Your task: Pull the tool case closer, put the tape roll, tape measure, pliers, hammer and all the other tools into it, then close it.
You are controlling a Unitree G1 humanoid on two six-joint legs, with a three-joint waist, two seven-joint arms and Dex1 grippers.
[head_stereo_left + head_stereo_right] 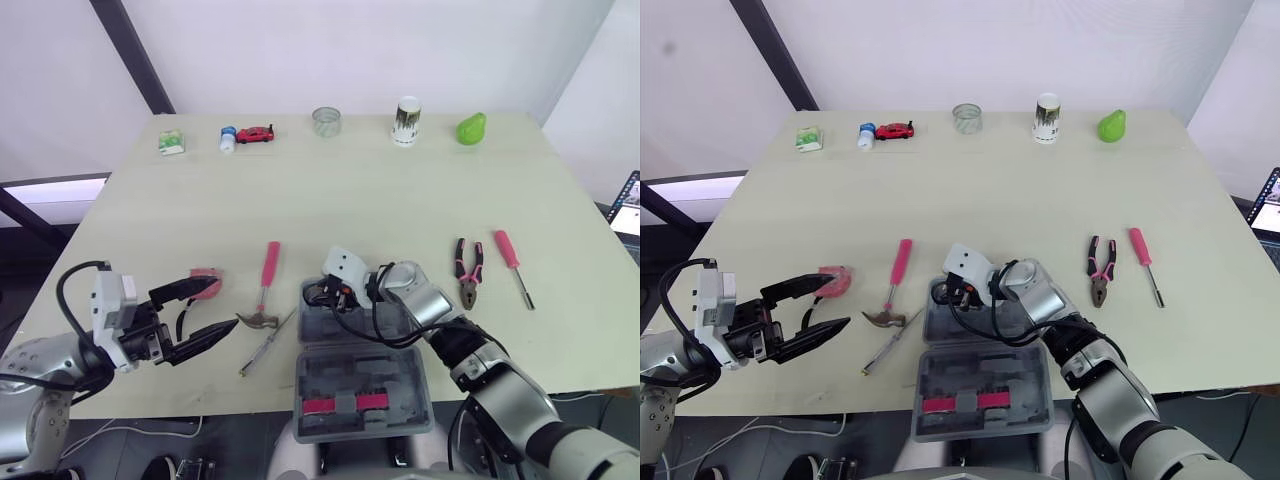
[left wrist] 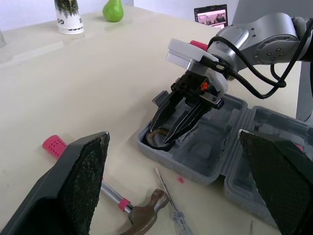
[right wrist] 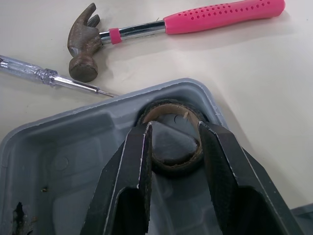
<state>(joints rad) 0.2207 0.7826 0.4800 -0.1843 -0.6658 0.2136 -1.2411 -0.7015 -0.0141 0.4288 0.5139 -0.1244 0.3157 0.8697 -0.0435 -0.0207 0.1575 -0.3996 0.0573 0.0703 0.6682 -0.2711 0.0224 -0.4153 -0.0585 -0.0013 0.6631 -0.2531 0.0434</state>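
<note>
Tape roll [image 3: 172, 165] sits in the far-left corner pocket of the open tool case [image 1: 365, 370], which is at the surface's [image 1: 350, 190] near edge. Right gripper [image 3: 174, 126] jaws are clamped on the roll's sides. Hammer [image 1: 263, 295] lies just left of the case, pliers [image 1: 468, 272] to the right. Left gripper [image 1: 222, 305] hovers left of the hammer w/ jaws wide open.

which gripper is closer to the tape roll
Right. The right gripper is at the tape roll in the tool case; the left gripper is beyond the hammer.
</note>
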